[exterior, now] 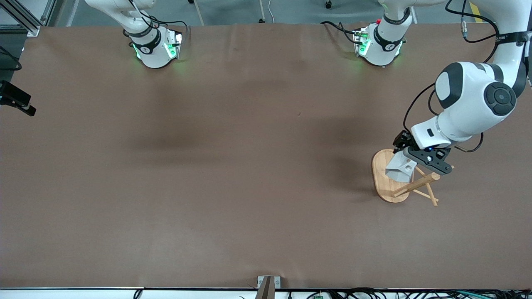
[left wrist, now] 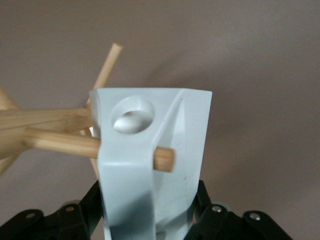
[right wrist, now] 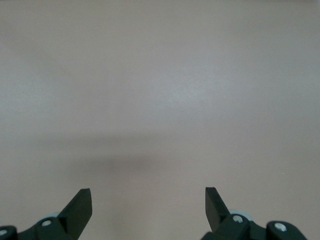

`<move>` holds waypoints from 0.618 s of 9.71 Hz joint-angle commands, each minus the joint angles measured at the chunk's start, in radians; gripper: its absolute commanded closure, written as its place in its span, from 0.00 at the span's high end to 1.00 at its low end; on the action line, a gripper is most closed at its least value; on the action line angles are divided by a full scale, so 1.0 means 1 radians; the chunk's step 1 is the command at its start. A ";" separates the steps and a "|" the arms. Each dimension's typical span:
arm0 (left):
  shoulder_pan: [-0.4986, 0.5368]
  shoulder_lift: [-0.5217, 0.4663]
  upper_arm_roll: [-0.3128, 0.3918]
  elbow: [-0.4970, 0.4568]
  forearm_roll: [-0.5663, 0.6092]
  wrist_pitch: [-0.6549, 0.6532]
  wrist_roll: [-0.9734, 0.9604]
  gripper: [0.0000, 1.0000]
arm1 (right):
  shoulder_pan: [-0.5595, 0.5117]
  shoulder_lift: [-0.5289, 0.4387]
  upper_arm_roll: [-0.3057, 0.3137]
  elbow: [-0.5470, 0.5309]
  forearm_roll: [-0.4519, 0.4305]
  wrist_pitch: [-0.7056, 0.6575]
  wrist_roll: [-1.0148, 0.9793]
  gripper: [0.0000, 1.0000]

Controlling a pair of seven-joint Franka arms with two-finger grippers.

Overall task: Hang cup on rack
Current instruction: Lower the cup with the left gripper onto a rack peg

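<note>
Front view: left gripper (exterior: 409, 160) over light wooden rack (exterior: 390, 176) right of surface (exterior: 232, 166) middle.
Left fingers: clamp white faceted cup (left wrist: 150, 160).
Right gripper (right wrist: 149, 202): waits, fingers apart.

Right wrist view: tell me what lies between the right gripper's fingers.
Nothing. In the right wrist view the right gripper is open, and only bare brown table shows between its fingers.

I'm working in a robotics lab: two bolted-down arms, a brown-covered table (exterior: 232, 174), aluminium framing (exterior: 25, 18), loose cables (exterior: 374, 294) along its edge.
</note>
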 commanded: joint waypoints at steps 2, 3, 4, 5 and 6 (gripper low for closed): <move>0.000 0.044 0.022 0.017 -0.023 0.013 0.036 0.57 | 0.000 -0.014 0.003 -0.020 -0.008 0.013 0.018 1.00; 0.000 0.039 0.022 0.020 -0.030 0.013 0.028 1.00 | 0.000 -0.014 0.003 -0.020 -0.008 0.019 0.018 1.00; 0.000 0.033 0.022 0.030 -0.031 0.012 0.019 1.00 | 0.000 -0.014 0.003 -0.020 -0.008 0.019 0.018 1.00; 0.000 0.021 0.022 0.043 -0.031 0.007 -0.013 1.00 | 0.000 -0.014 0.003 -0.020 -0.008 0.019 0.018 1.00; 0.001 0.004 0.022 0.059 -0.031 -0.008 -0.062 1.00 | 0.003 -0.014 0.003 -0.019 -0.008 0.025 0.018 1.00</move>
